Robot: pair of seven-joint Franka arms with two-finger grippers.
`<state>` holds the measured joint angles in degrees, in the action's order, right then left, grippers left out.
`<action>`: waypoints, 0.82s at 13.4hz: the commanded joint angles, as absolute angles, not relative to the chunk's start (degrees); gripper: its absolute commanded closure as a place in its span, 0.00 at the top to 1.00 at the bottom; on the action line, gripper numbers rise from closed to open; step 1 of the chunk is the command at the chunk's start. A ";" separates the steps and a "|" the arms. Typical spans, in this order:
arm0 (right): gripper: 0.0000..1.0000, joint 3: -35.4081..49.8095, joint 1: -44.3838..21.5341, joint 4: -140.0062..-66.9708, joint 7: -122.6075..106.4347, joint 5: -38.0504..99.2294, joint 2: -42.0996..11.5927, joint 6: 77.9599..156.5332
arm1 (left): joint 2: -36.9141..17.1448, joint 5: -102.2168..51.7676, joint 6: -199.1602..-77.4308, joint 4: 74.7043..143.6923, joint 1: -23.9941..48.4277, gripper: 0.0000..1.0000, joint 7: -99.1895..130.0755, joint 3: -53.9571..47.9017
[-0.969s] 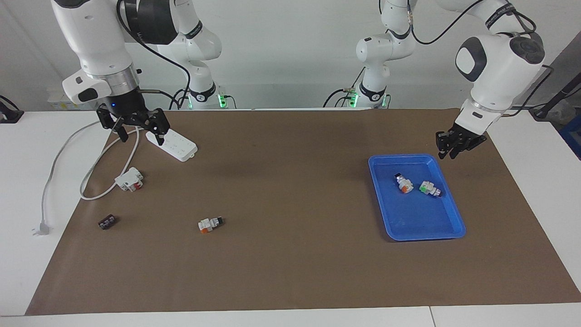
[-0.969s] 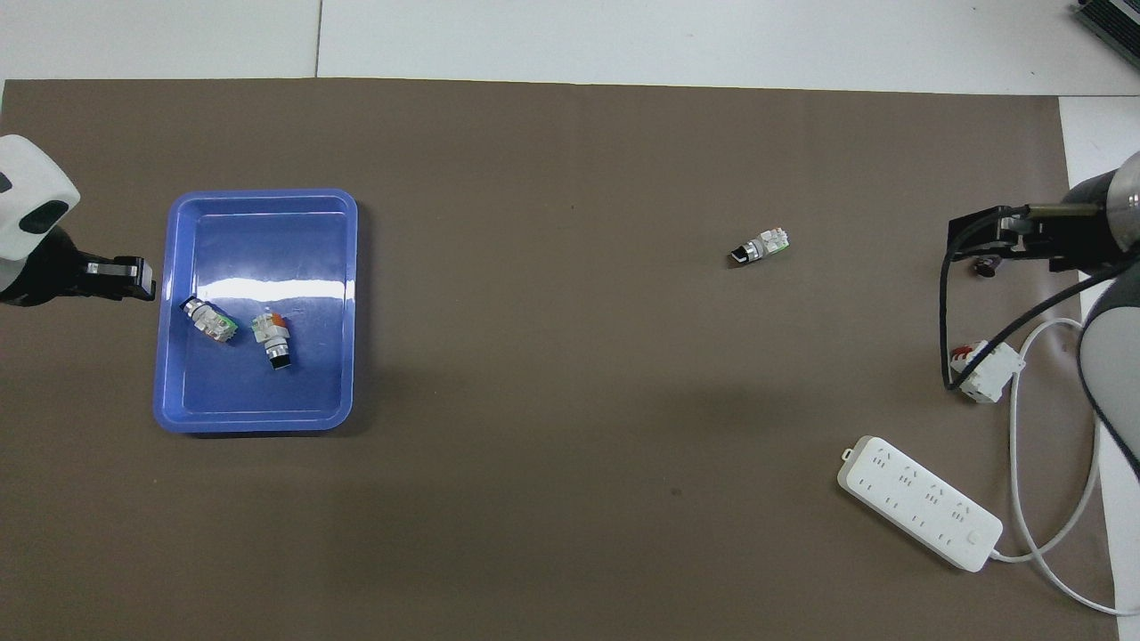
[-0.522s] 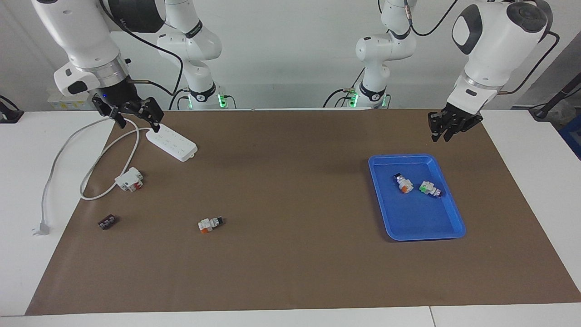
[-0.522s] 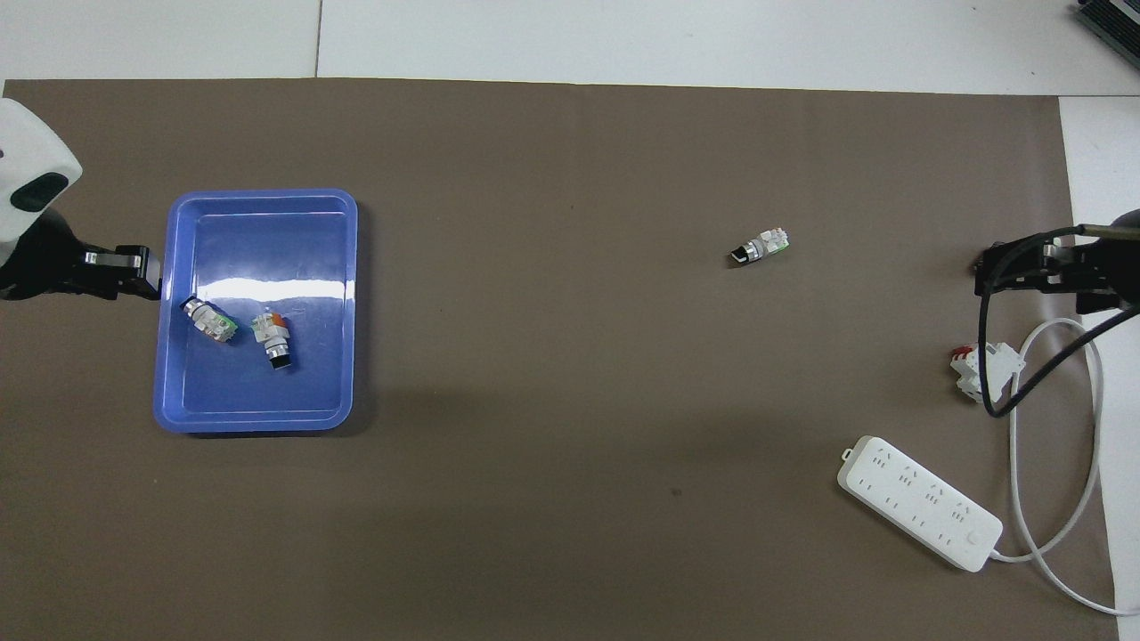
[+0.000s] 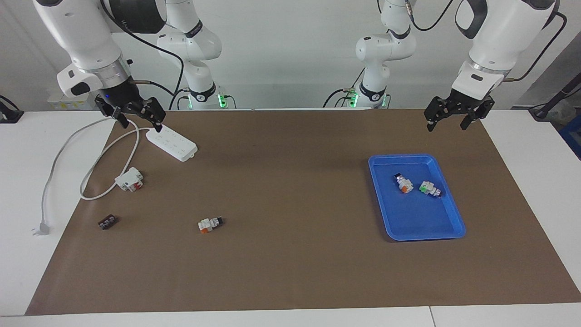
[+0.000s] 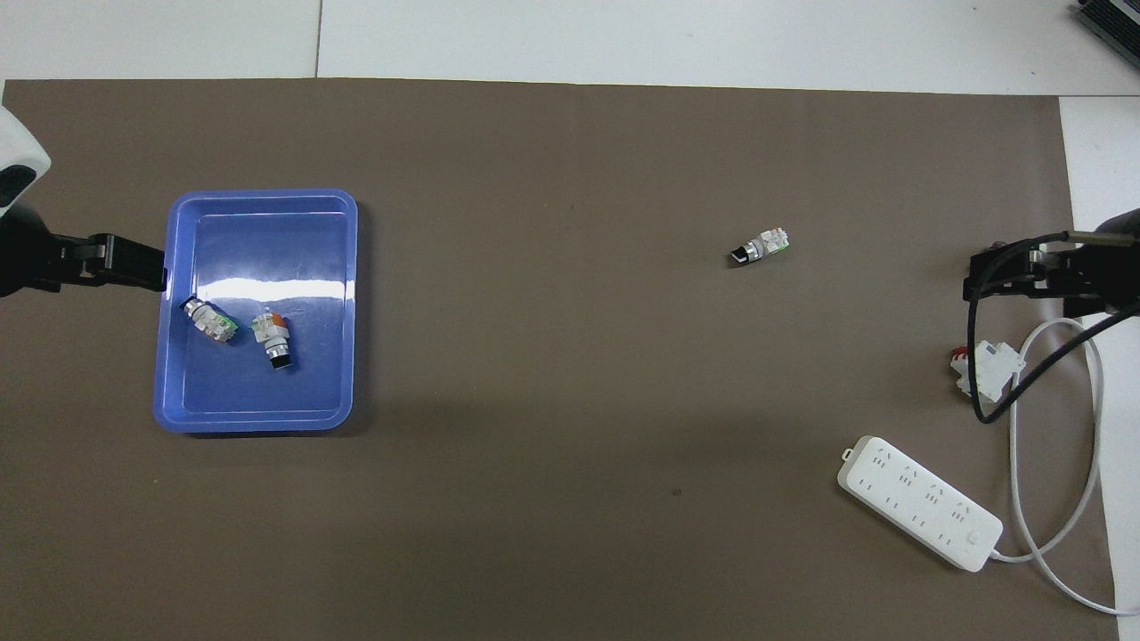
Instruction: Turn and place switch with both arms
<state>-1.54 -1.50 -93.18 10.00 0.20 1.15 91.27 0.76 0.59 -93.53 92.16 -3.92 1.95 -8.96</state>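
Facing view: my left gripper (image 5: 447, 121) hangs open and empty over the mat near the blue tray (image 5: 447, 226); my right gripper (image 5: 137, 120) hangs open over the mat's edge near the white breaker. A switch (image 5: 210, 224) lies on the mat.

Overhead view: two more switches (image 6: 240, 329) lie in the tray.

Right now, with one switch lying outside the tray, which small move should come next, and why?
Probably the right pincer, open and empty over the mat's edge near the white breaker, should move over the loose switch on the mat. Two switches already lie in the blue tray; the left pincer waits open.
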 commanded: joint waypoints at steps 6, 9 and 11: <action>1.00 -1.58 -2.73 -94.22 4.33 -0.26 1.32 93.78 | 0.79 -0.09 -98.00 92.72 -3.52 1.00 1.93 -8.79; 1.00 -1.67 -2.72 -94.31 3.60 -0.09 1.32 94.04 | 0.79 -0.09 -98.52 92.72 -3.43 1.00 1.93 -8.79; 1.00 -1.84 -2.11 -94.39 3.69 0.61 1.41 93.69 | 0.79 -0.09 -98.53 92.72 -3.16 1.00 1.93 -8.79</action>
